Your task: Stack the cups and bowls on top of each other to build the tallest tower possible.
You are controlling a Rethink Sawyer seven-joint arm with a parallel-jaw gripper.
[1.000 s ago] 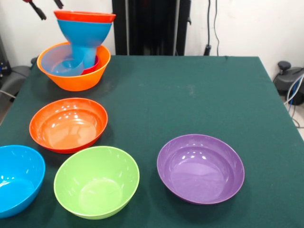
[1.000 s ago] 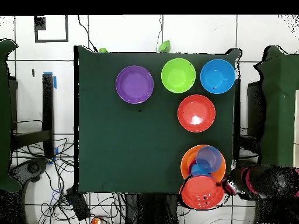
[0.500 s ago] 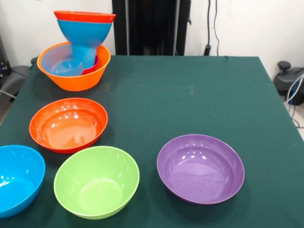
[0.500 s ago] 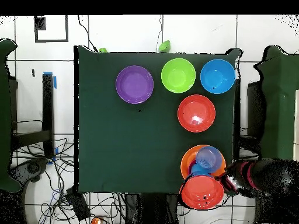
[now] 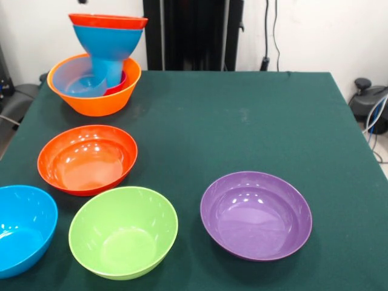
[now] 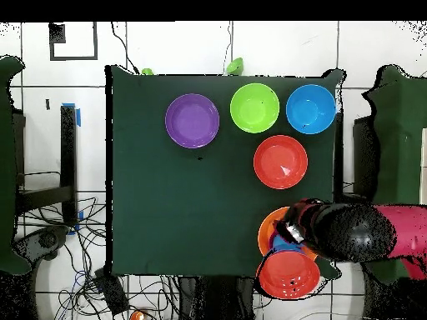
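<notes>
A tower stands at the table's far left corner in the front view. A wide orange bowl [image 5: 68, 102] holds a light-blue tumbler [image 5: 76, 82] and a small red cup [image 5: 120, 85]. A blue bowl [image 5: 109, 41] stands raised inside it, with a red-orange bowl [image 5: 108, 21] on top. Loose on the cloth are a red-orange bowl [image 5: 88, 159], a blue bowl [image 5: 21, 227], a lime green bowl [image 5: 123, 231] and a purple bowl [image 5: 256, 214]. In the overhead view my gripper [image 6: 293, 229] reaches in from the right over the orange bowl [image 6: 265, 235], beside the tower's top bowl [image 6: 288, 275].
The red and black arm [image 6: 359, 233] crosses the table's right edge in the overhead view. The black pedestal [image 5: 193, 33] stands behind the table. Cables and gear lie off the table at both sides. The green cloth [image 5: 242, 121] shows bare at the middle and right.
In the overhead view the arm has swung in from beyond the table's right edge to over the orange bowl. The gripper tips at the front view's top left are gone. The bowls have not moved.
</notes>
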